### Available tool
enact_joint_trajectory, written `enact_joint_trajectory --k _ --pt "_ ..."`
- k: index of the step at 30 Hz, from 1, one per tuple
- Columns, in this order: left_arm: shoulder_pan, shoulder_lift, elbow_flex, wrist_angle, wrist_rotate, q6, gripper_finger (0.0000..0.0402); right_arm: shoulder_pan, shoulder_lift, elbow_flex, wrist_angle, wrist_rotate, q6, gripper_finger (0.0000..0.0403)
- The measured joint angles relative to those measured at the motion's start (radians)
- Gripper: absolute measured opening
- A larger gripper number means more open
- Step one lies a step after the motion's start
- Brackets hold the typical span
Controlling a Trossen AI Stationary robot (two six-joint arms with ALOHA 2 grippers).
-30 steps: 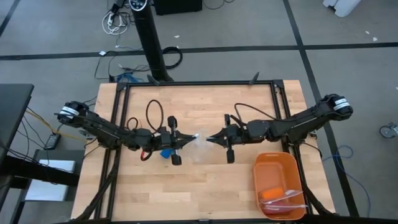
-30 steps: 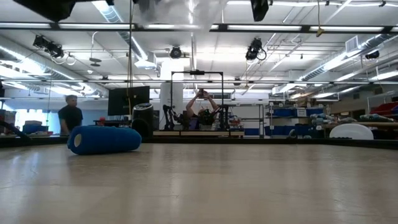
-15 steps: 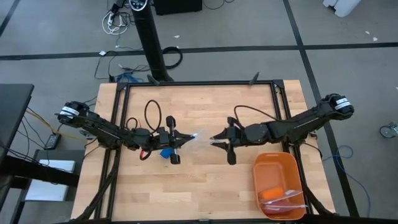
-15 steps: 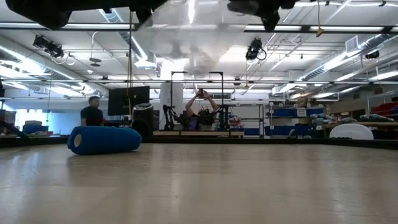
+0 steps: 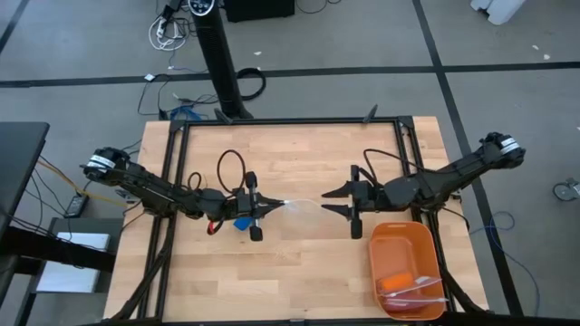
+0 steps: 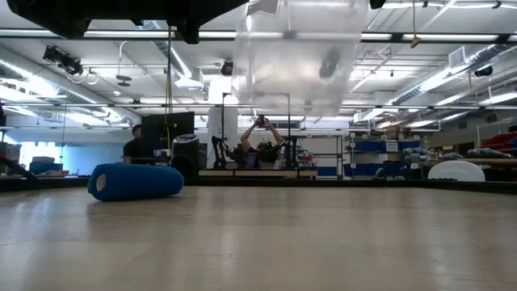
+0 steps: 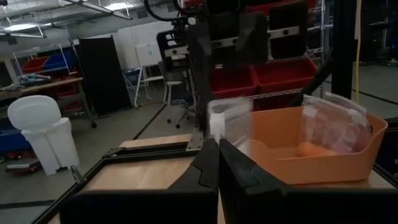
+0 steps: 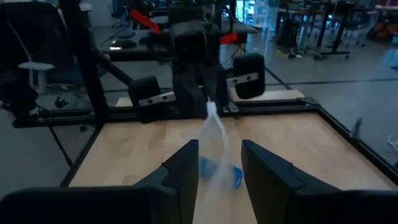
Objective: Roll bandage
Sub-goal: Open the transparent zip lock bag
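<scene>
above the worktop (image 5: 299, 163) the left gripper (image 5: 268, 207) pinches a clear bag (image 5: 304, 204), while the right gripper (image 5: 332, 199) is spread, bandage (image 6: 134, 181) lying below.

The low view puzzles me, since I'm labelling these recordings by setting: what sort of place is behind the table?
Probably a large robotics lab or workshop. Beyond the table stand storage shelves with blue bins, ceiling light strips run overhead, and a person stands at the far side.

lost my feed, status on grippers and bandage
Left gripper shut on clear bag, mid-table. Right gripper open, off the bag. Bandage rolled, lying on table under left gripper. Nothing blocking.
</scene>
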Motion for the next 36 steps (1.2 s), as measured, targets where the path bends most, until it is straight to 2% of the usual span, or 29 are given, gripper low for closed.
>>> enact_joint_trajectory --k 4,6,10,13,19,25,32,36 --pt "0.000 0.000 0.000 -0.002 0.002 -0.004 0.0000 0.004 0.005 0.000 0.029 -0.005 0.003 0.0135" --pt "0.000 0.000 0.000 -0.009 0.006 -0.005 0.0000 -0.006 0.030 0.001 0.030 -0.005 0.001 0.0127" --pt "0.000 0.000 0.000 -0.056 0.002 -0.012 0.0000 -0.023 0.105 0.068 -0.025 -0.004 -0.039 0.0060" --pt "0.002 0.000 0.000 -0.068 -0.003 -0.030 0.0000 -0.030 0.174 0.182 -0.179 0.002 -0.070 0.0010" --pt "0.002 0.000 0.000 -0.070 -0.007 -0.031 0.0001 -0.066 0.331 0.430 -0.527 0.003 -0.037 0.0004" --pt "0.002 0.000 0.000 -0.070 -0.007 -0.031 0.0001 -0.100 0.443 0.593 -0.714 -0.039 -0.035 0.0003" --pt "0.002 0.000 0.000 -0.030 -0.012 -0.032 0.0001 -0.132 0.548 0.645 -0.785 -0.149 -0.011 0.0006" --pt "0.002 0.000 0.000 -0.025 -0.012 -0.033 0.0001 -0.150 0.588 0.643 -0.806 -0.174 0.016 0.0043"
